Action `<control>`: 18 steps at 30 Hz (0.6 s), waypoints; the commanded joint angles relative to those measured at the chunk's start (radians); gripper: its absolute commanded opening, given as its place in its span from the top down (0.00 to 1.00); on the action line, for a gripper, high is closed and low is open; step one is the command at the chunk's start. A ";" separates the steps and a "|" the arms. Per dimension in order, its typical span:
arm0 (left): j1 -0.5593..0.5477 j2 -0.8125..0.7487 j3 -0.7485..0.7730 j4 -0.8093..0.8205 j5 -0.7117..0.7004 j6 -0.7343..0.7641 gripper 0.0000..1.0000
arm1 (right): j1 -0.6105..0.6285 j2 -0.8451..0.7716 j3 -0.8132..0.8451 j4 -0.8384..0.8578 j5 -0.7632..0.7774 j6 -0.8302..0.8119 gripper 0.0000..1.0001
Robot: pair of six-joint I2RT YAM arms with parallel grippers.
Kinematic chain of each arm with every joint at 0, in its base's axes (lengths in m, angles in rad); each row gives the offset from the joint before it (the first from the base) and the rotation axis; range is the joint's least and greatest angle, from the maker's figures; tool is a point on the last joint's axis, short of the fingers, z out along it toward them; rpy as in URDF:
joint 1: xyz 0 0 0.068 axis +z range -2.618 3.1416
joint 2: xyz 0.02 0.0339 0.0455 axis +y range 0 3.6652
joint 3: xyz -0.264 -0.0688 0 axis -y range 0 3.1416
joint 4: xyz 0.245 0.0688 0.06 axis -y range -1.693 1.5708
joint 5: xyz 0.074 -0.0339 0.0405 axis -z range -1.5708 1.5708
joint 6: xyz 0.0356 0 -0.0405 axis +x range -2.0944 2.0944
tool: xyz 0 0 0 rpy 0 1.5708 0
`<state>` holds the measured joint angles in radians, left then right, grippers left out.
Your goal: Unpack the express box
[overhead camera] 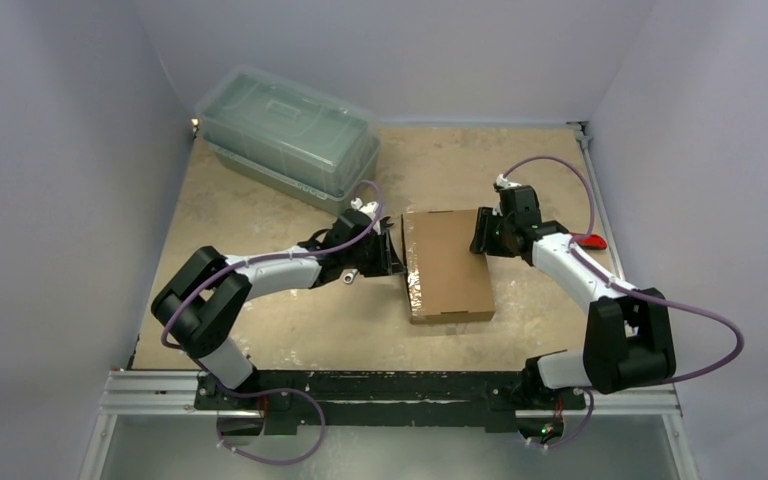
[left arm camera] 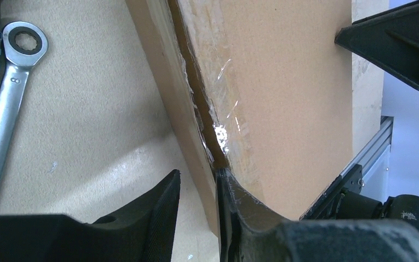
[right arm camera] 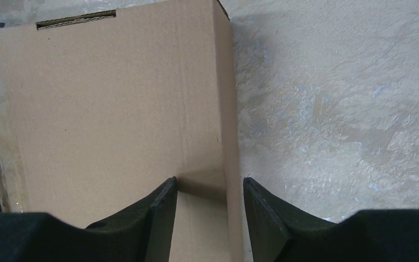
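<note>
Fingers on left gripper [left arm camera: 197, 177] sit apart, straddling the side wall of the express box [overhead camera: 447, 262], one tip wedged into the taped lid seam. Right gripper [right arm camera: 209, 183] fingers are also apart, astride the opposite edge, clamping nothing. Box lies flat mid-table between both arms. Risk: tape holds, so prying drags or tips the whole box, or tears cardboard, as nothing pins it. Count: one box, one wrench [left arm camera: 11, 93], one plastic container [overhead camera: 290, 135], two grippers.
</note>
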<state>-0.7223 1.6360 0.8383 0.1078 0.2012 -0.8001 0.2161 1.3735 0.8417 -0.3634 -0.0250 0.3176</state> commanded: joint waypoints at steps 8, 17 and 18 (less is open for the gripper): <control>-0.087 0.077 0.151 -0.305 -0.307 0.026 0.71 | 0.005 -0.007 0.004 0.013 0.022 0.008 0.50; -0.111 0.134 0.247 -0.399 -0.420 0.060 0.79 | 0.019 -0.011 0.008 0.009 0.057 0.009 0.50; -0.111 0.141 0.258 -0.396 -0.413 0.070 0.79 | 0.023 -0.011 0.007 0.009 0.058 0.009 0.50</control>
<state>-0.8371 1.7336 1.0554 -0.1734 -0.1108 -0.7948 0.2283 1.3735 0.8417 -0.3618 -0.0074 0.3218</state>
